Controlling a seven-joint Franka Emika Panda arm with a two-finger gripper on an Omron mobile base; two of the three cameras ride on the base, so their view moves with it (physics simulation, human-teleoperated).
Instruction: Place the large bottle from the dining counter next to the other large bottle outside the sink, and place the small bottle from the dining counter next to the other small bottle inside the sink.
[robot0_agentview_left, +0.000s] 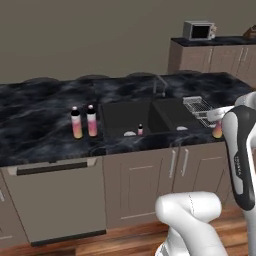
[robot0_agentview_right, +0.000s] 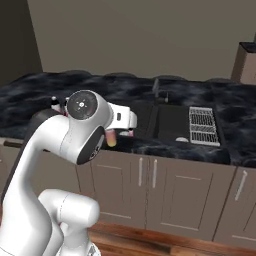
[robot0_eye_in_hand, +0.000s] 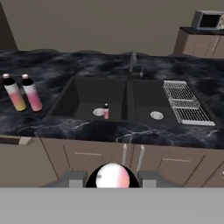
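step: carrying second small bottle to sink | hand (robot0_eye_in_hand: 112, 181): clamped on small pink-white bottle (robot0_eye_in_hand: 112, 176) | next: lower into dark two-basin sink (robot0_eye_in_hand: 87, 94) beside small bottle (robot0_eye_in_hand: 106, 111)

Black veined counter (robot0_eye_in_hand: 52, 65): two large bottles (robot0_eye_in_hand: 22, 92) upright left of sink (robot0_eye_in_hand: 87, 98), ribbed rack (robot0_eye_in_hand: 186, 103) right.

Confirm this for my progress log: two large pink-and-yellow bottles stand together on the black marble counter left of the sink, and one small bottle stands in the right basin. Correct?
Not quite. The small pink dark-capped bottle stands in the left basin of the dark two-basin sink, beside the divider, as the hand view shows. The two large pink-and-yellow bottles do stand together on the black marble counter left of it.
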